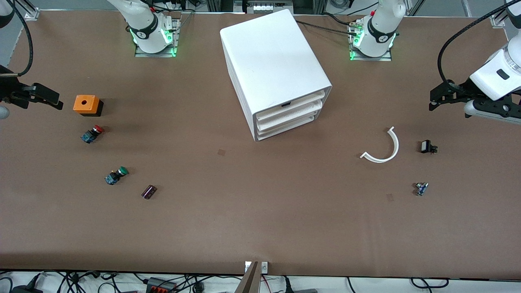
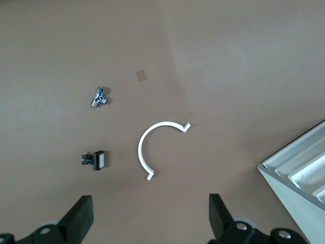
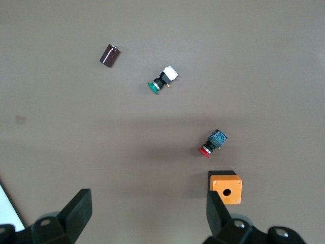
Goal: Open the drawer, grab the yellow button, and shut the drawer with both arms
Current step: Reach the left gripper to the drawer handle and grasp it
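Note:
The white cabinet (image 1: pixel 272 61) stands at the table's middle, its three drawers facing the front camera and the left arm's end. The uppermost drawer (image 1: pixel 293 109) is pushed in, level with the two below it. Its corner shows in the left wrist view (image 2: pixel 304 168). The orange-yellow button is hidden. My left gripper (image 1: pixel 433 101) hangs open and empty over the left arm's end of the table (image 2: pixel 151 216). My right gripper (image 1: pixel 57 101) hangs open and empty over the right arm's end, beside an orange box (image 3: pixel 147 211).
Toward the right arm's end lie an orange box (image 1: pixel 86 104) (image 3: pixel 226 187), a red-capped button (image 1: pixel 92 134) (image 3: pixel 213 142), a green-capped button (image 1: pixel 116 175) (image 3: pixel 162 81) and a dark cylinder (image 1: pixel 149 191). Toward the left arm's end lie a white curved strip (image 1: pixel 382 146) (image 2: pixel 157 147), a black switch (image 1: pixel 427 146) and a small metal part (image 1: pixel 421 188).

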